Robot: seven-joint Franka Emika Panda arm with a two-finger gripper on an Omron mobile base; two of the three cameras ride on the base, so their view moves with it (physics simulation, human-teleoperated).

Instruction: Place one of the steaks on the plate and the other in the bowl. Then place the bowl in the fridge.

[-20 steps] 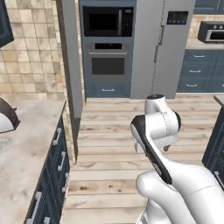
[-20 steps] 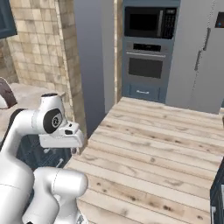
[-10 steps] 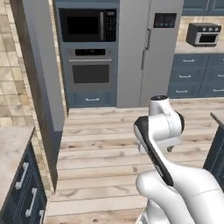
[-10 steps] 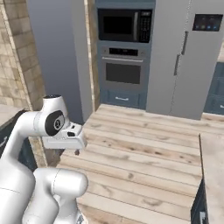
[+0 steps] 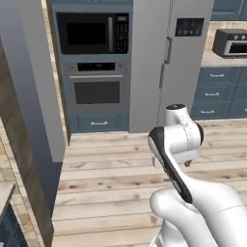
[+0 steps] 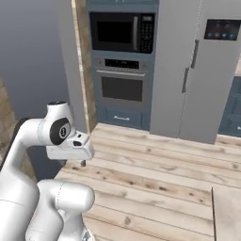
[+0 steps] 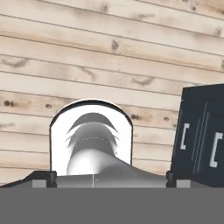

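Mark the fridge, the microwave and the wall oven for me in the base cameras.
fridge [image 5: 181, 72], left base view, on its right door below the display panel.
microwave [image 5: 87, 34], left base view, on its dark door window.
wall oven [image 6: 121, 88], right base view, on its door glass.

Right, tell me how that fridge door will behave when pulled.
The fridge is tall with full-height doors, so a door probably swings stiffly and feels heavy. Both doors are shut, so expect some initial resistance. The slim vertical handle looks smooth, possibly slippery.
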